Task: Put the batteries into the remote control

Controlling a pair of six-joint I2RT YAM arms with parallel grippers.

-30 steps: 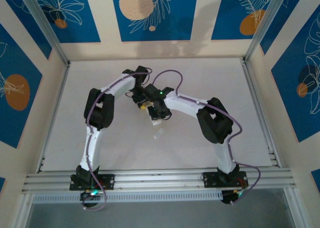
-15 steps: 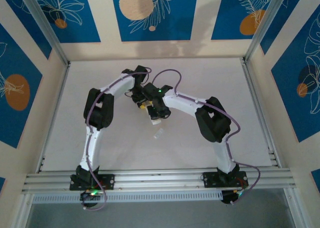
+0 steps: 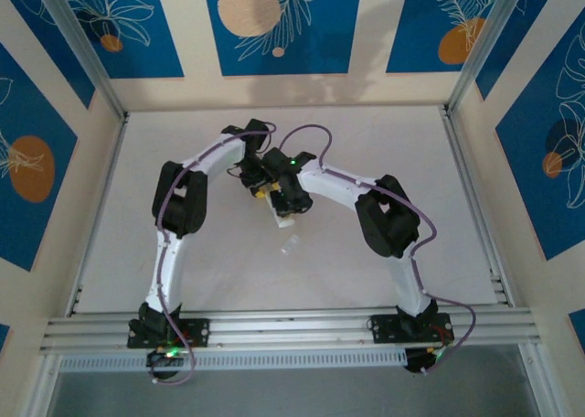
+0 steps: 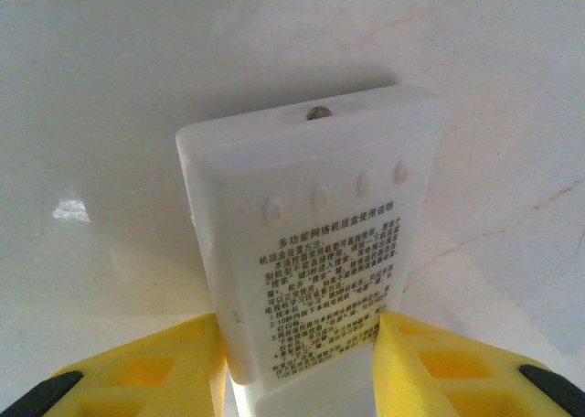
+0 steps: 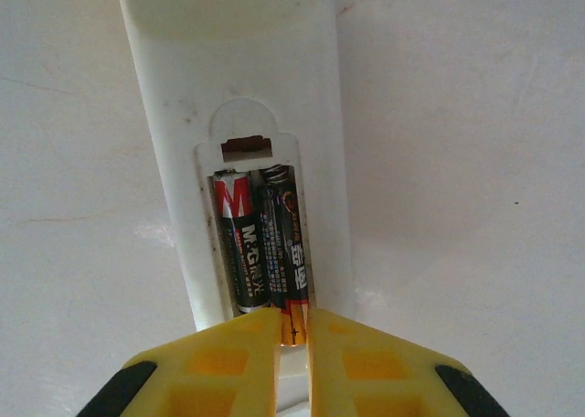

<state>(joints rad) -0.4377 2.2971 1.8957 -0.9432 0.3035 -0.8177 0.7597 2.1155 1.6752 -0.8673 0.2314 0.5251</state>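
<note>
Left gripper (image 4: 300, 348) clamps the remote control (image 4: 311, 207) by its long sides, printed back showing, near the table's middle. First battery (image 5: 236, 243) sits in the left slot of the open battery bay (image 5: 245, 145). Second battery (image 5: 281, 243) is in the right slot with its far end at the spring. Its near end is pinched in the narrow jaws of the right gripper (image 5: 292, 330).

To do it well: push along the slot into the spring, press the near end down flush, then release. The left arm should hold firm.

Count: two batteries, one remote, one small white piece (image 3: 290, 246) on the table, likely the cover.
</note>
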